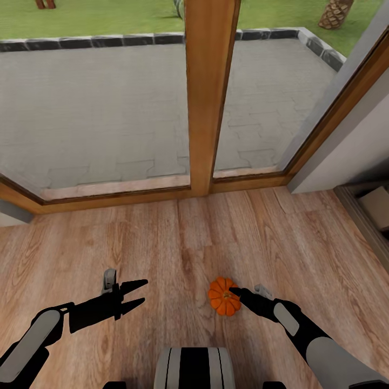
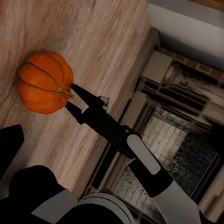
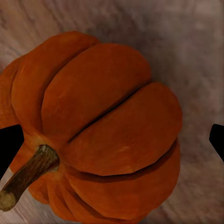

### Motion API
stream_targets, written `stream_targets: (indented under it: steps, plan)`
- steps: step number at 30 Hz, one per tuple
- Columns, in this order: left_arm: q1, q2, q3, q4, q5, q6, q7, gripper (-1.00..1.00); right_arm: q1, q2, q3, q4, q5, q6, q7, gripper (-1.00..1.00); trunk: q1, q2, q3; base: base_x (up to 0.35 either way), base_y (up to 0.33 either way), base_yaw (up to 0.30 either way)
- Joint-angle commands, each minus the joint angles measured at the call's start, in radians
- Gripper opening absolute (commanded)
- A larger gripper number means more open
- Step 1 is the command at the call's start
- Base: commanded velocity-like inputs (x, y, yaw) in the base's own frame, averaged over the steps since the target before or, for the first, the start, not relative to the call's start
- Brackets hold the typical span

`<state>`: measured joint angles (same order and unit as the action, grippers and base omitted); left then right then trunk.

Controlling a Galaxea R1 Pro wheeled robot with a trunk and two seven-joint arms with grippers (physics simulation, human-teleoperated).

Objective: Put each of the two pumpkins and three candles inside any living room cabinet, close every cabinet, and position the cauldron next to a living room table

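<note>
A small orange pumpkin (image 1: 224, 296) sits on the wooden floor (image 1: 178, 243), a little way in from the big window (image 1: 108, 108) with its wooden post (image 1: 208, 92), and just ahead of the robot's trunk. The right claw (image 1: 236, 293) reaches in from the right, its dark fingertips at the pumpkin's top right edge; from the head view the upper finger overlaps the fruit and the lower one is hard to separate from the arm. The left wrist view shows the same claw (image 2: 72, 96) with its two fingers spread in a narrow V against the pumpkin (image 2: 44, 82), one tip by the stem (image 2: 65, 92). In the right wrist view the pumpkin (image 3: 102, 130) looms large between the two black tips at the picture's edges, which are mostly cut off; the jaws stand apart around it, and whether they touch its skin cannot be told. The left claw (image 1: 141, 293) hovers over bare floor well to the left of the pumpkin, its fingers parted and holding nothing. At the far right edge a grey-framed fixture (image 1: 367, 216) is cut off and hard to identify.
</note>
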<state>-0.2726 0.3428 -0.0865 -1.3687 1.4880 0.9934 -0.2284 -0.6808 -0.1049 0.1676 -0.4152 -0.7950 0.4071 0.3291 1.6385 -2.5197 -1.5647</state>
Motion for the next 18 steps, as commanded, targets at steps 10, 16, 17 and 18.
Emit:
stream_targets:
  steps: [10, 16, 17, 18]
  plan:
    - [0.000, 0.001, -0.001, -0.005, -0.008, 0.001, -0.011, 1.00, 0.000, -0.001, 0.004, -0.001, -0.004, 0.002, 0.002, 1.00, 0.003, -0.002, -0.024, 0.000, 0.000, 0.000]
    - [0.000, 0.002, -0.001, -0.009, -0.001, 0.001, -0.011, 1.00, 0.000, 0.000, 0.005, -0.001, -0.004, 0.002, 0.002, 1.00, 0.003, -0.002, -0.024, 0.000, 0.000, 0.000]
    - [0.000, 0.002, -0.001, -0.009, 0.003, 0.001, -0.011, 1.00, 0.000, 0.000, 0.005, -0.001, -0.004, 0.002, 0.002, 1.00, 0.003, -0.002, -0.024, 0.000, 0.000, 0.000]
    - [0.000, 0.003, -0.001, -0.010, 0.007, 0.001, -0.011, 1.00, 0.000, 0.000, 0.005, -0.001, -0.004, 0.002, 0.002, 1.00, 0.003, -0.002, -0.024, 0.000, 0.000, 0.000]
